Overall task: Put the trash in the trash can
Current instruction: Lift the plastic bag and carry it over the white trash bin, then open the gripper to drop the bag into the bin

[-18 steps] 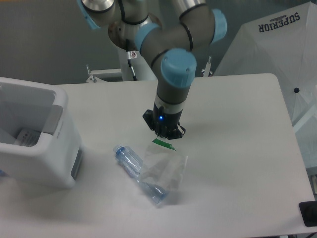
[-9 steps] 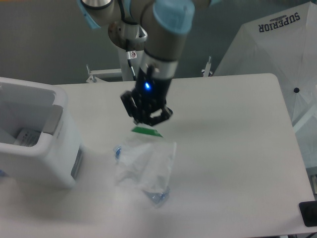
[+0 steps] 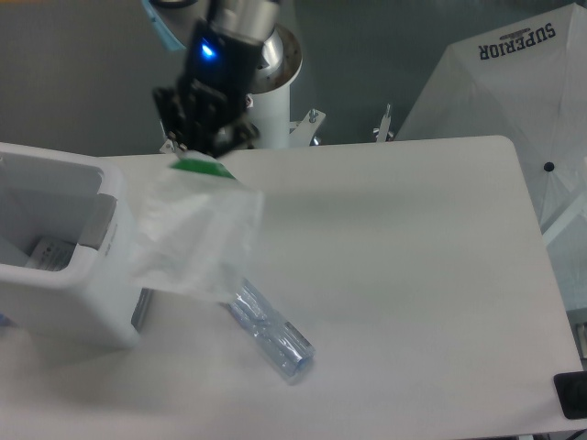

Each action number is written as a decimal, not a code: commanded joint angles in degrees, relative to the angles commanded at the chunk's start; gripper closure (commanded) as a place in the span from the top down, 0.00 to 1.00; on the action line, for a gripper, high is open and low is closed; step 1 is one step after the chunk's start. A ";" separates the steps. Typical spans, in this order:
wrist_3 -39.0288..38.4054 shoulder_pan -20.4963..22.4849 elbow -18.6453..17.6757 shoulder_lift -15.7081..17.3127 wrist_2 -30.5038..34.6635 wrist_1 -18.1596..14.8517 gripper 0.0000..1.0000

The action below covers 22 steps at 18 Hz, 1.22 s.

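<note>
Fingers (image 3: 204, 147) pinched shut on green edge strip of translucent plastic bag (image 3: 194, 240), bag hanging above bench (image 3: 413, 275) just beside white trash can (image 3: 69, 266), clear plastic bottle (image 3: 271, 333) lying on bench, upper end behind bag's lower edge.

The table (image 3: 422, 275) was white with rounded corners, its top filling most of the view. At the upper right stood a white umbrella-like fabric (image 3: 495, 82) with the black word SUPERIOR, and a small dark button showed on its lower panel. A black object (image 3: 570, 396) sat at the lower right edge, cut off by the frame. Metal brackets (image 3: 385, 124) rose behind the table's far edge, against a grey wall (image 3: 83, 82)
</note>
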 joint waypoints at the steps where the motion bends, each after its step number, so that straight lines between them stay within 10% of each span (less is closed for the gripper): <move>1: 0.00 -0.88 -0.18 0.18 0.00 0.00 0.00; 16: 0.79 -10.82 -4.22 0.09 0.70 0.79 0.01; 22: 3.78 -11.08 -4.13 0.18 0.70 1.14 0.45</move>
